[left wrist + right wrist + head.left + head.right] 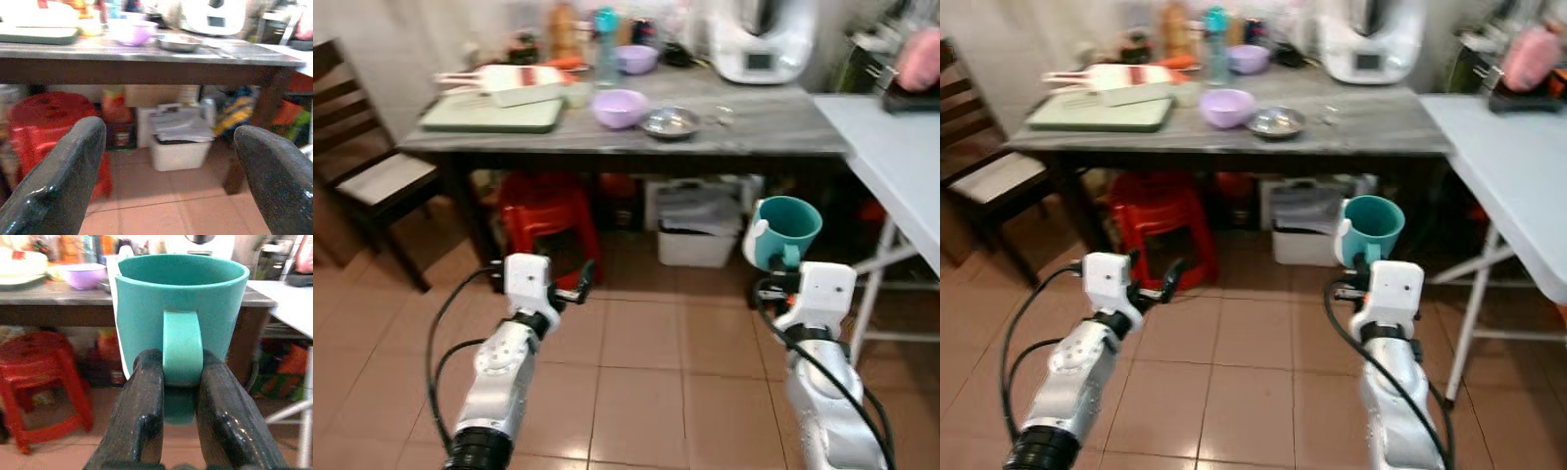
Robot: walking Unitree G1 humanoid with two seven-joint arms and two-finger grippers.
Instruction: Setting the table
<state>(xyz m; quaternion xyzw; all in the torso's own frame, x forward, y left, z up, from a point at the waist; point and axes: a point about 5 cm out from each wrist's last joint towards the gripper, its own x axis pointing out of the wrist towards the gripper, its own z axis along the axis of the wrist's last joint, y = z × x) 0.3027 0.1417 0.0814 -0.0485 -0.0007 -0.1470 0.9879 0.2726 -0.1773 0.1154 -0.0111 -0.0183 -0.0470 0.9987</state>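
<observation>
one mug in hand, bench ahead.
your right claw (781, 262) pinches the teal mug (786, 231) by its handle, upright; left claw (576, 284) gapes empty; grey bench (773, 127) lies straight ahead.

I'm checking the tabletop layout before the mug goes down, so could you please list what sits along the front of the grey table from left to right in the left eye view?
Green tray → white dish → lilac bowl → steel dish, with the white appliance farther back on the right.
</observation>
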